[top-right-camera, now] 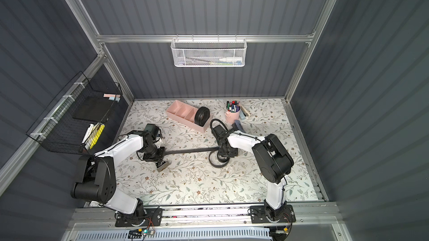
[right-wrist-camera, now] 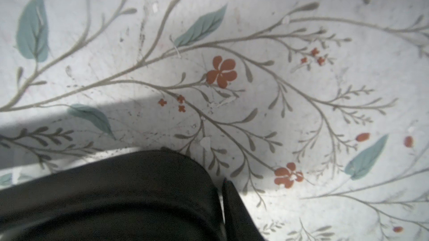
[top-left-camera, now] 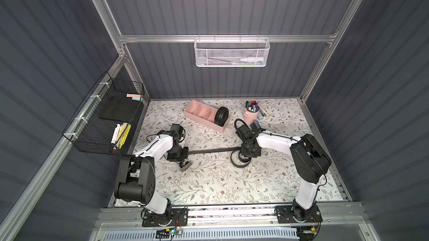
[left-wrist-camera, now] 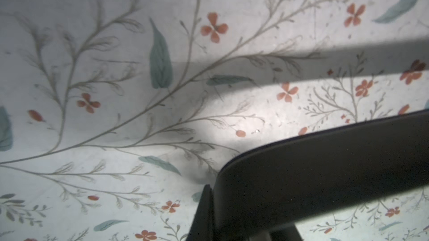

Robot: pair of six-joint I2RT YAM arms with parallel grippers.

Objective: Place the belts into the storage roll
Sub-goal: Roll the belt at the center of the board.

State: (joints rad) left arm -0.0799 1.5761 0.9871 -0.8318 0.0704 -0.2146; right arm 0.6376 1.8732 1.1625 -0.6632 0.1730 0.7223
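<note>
- Coiled belt (top-left-camera: 221,116) stands upright in storage roll's (top-left-camera: 200,120) end compartment.
- Second belt (top-left-camera: 213,150) stretches across table (top-left-camera: 209,181), left gripper (top-left-camera: 184,158) pinching it near buckle (top-left-camera: 185,166).
- Right gripper (top-left-camera: 246,155) over its looped end; grip unclear.

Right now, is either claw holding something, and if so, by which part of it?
At least the left claw holds the loose belt. The left claw pinches it beside the buckle; the right claw is over the partly coiled other end, but whether it grips it is unclear.
</note>
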